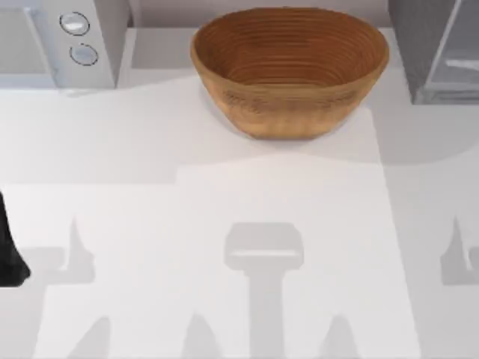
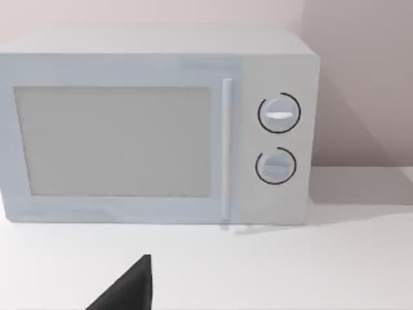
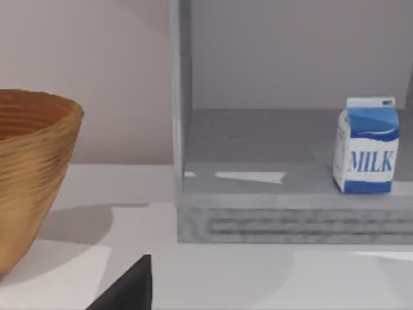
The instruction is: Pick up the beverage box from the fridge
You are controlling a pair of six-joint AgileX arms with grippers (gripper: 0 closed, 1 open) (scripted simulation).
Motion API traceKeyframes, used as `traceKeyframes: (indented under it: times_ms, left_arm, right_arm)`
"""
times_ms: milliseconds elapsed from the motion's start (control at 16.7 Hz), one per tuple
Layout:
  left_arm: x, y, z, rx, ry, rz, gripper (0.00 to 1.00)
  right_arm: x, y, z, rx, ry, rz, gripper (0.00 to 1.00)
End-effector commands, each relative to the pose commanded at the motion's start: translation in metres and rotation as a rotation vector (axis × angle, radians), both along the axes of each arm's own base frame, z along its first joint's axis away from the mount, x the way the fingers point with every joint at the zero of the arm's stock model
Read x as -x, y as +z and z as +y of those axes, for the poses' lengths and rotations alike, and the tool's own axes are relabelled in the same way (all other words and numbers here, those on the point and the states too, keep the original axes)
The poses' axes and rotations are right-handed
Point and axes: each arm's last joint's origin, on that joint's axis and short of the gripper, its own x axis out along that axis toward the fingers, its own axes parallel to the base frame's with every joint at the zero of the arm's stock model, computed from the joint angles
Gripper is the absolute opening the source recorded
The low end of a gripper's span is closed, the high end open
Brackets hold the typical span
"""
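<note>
table (image 1: 224, 202): white, plain pale wall behind it
bowl (image 1: 290, 69): brown, ribbed, at the back centre of the table
microwave (image 2: 155, 126): light grey, two round knobs, back left corner
fridge (image 3: 290, 194): grey cabinet at the back right, front open, floor speckled
beverage box (image 3: 365, 146): blue and white carton marked milk, upright on the fridge floor, well apart from the bowl
left arm (image 1: 11, 250): dark shape at the table's left edge
fingers: cannot tell on either arm

Blue beverage box (image 3: 365, 146) upright inside fridge (image 3: 271, 174)
</note>
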Motion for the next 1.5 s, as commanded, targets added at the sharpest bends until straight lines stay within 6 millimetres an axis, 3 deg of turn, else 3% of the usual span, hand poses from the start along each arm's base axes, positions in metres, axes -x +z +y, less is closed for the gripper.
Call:
traceKeyframes:
  times_ms: [420, 780, 1140, 1500]
  left_arm:
    - [0.0, 0.0, 0.0, 0.0, 0.0, 0.0, 1.0]
    - [0.0, 0.0, 0.0, 0.0, 0.0, 0.0, 1.0]
    - [0.0, 0.0, 0.0, 0.0, 0.0, 0.0, 1.0]
    - [0.0, 0.0, 0.0, 0.0, 0.0, 0.0, 1.0]
  right_arm:
    - [-0.009, 0.01, -0.005, 0.006, -0.002, -0.022, 1.0]
    - [-0.046, 0.017, -0.025, 0.013, -0.007, -0.017, 1.0]
    - [-0.083, -0.009, -0.061, -0.003, -0.005, 0.025, 1.0]
    - [-0.097, -0.04, -0.091, -0.006, -0.001, 0.014, 1.0]
